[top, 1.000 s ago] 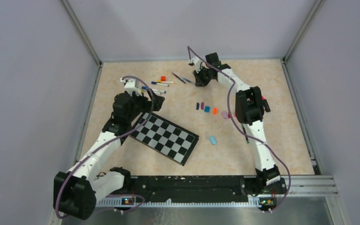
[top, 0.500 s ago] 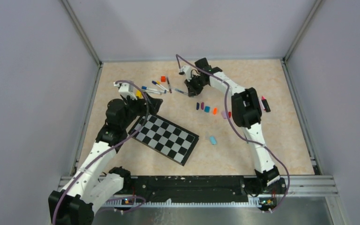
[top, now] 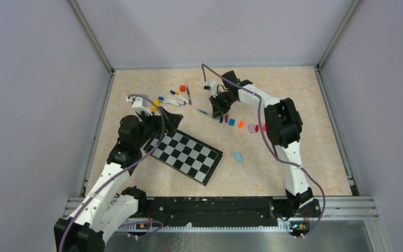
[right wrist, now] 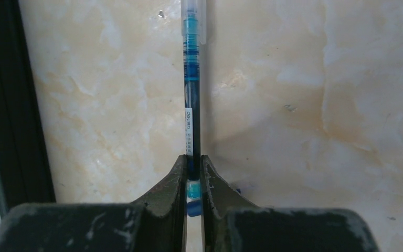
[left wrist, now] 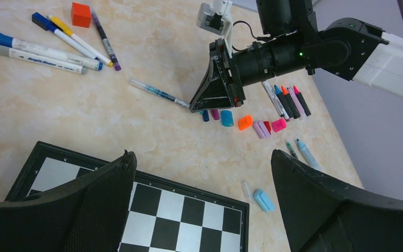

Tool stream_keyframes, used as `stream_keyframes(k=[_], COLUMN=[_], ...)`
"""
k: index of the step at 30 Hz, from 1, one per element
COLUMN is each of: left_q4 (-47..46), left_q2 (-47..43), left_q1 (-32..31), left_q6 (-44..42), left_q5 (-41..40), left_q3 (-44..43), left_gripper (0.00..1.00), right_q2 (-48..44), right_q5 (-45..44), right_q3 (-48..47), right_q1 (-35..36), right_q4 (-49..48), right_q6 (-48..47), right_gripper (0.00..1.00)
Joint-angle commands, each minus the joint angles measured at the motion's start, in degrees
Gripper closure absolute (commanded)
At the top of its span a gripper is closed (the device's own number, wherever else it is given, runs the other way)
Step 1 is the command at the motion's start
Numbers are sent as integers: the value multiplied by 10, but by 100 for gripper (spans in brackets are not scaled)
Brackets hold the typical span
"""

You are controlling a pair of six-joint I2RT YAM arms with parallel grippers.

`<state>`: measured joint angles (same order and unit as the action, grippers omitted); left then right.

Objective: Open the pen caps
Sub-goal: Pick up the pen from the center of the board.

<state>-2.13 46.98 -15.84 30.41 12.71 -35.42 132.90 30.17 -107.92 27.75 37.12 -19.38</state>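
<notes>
The pen caps [left wrist: 245, 122], small stubby plastic pieces in blue, purple, teal, orange, lilac and pink, lie loose in a short row on the marbled tabletop [top: 299, 94], just to the 3 o'clock side of its middle. One pale blue cap [top: 237, 156] sits apart toward 6 o'clock. The right end effector [right wrist: 193, 178] has come back from the 12 o'clock edge to the row's 9 o'clock end. It brings a slim clear-barrelled pen with blue ink [right wrist: 193, 105], pinched tight by its tail. The pen's clear cap [right wrist: 193, 23] sits on the far tip, pointing toward 10 o'clock. The left end effector [left wrist: 202, 156], spread wide and holding nothing, has stayed near the far corner of the black-and-white checkerboard [top: 186, 155], pointing toward that tip. This suggests the pen is being presented so the left arm can pull its cap off, a step not yet done.
</notes>
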Motion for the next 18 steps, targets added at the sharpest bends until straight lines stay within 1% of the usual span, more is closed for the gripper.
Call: stream_keyframes(k=[1,4,6,11,13,15,18], left_q4=[-56,-80,-98,-208,-249,-287,-318], left_q2=[-10,-2,7,44,74,100,128], left_q1=[3,3,3,3,3,3,3], left_q6=[72,125,184,289,315,320,336], left_q5=[15,16,4,23,32,45,37], left_q3=[30,46,60,104,109,107,106], left_gripper=[1,1,1,1,1,1,1], right_q2=[-66,-73,-78,-124,-154,-185,-232], right_q5=[40,51,60,110,132,164,208], right_q3=[20,31,36,73,104,136,195], right_q1=[10,10,10,10,10,10,10], right_q4=[-43,-50,-55,-74,-88,-99,-128], right_q6=[42,51,57,80,91,95,112], right_gripper=[100,100,100,100,100,100,100])
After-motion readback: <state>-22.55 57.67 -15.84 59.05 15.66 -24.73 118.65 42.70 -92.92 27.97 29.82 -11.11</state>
